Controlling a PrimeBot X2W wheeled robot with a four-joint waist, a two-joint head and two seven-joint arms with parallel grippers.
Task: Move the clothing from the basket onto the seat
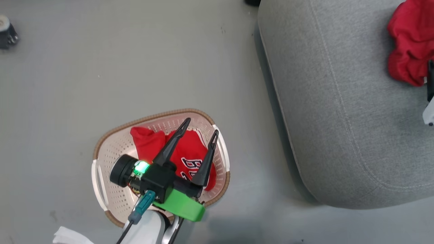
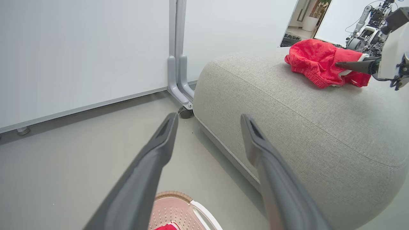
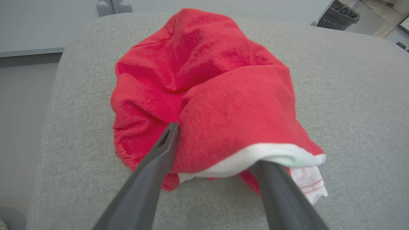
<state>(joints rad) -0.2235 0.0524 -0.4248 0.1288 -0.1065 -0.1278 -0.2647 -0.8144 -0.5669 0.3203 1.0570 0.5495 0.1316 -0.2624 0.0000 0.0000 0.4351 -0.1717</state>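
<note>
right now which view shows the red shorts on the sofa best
Right wrist view: the shorts sit close and nearly whole. Head view cuts them off at its right edge; left wrist view shows them small.

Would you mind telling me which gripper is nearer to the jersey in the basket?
Left. The left gripper hangs open over the jersey; the right gripper is off at the shorts on the seat.

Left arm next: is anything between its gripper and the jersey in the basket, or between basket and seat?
Nothing visible. The left gripper hangs open over the jersey, which lies uncovered in the basket. Grey floor lies between basket and seat, and the seat has free room beside the shorts.
</note>
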